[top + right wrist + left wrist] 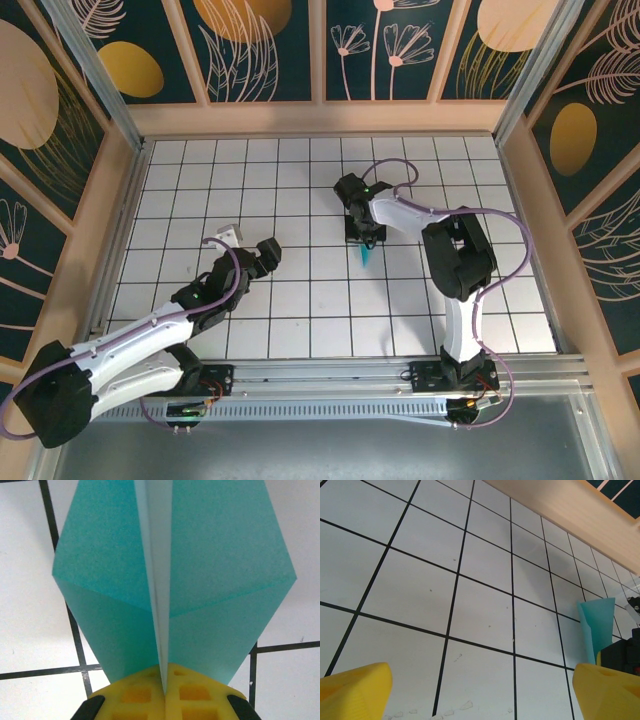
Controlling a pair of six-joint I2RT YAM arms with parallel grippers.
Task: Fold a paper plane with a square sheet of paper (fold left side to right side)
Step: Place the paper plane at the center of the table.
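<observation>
The turquoise paper plane spreads two creased wings either side of a pale centre fold. My right gripper is shut on that fold, its yellow pads pressed together at the fold's near end. From above, the right gripper is near the middle of the grid and the paper plane pokes out just in front of it. My left gripper is to the left, about three tiles away, and stands open with nothing in it; its yellow fingertips are wide apart over bare tiles. The left wrist view catches the paper plane at the right edge.
White gridded table inside wooden walls on three sides. A metal rail with both arm bases runs along the near edge. The right arm's elbow stands right of the plane.
</observation>
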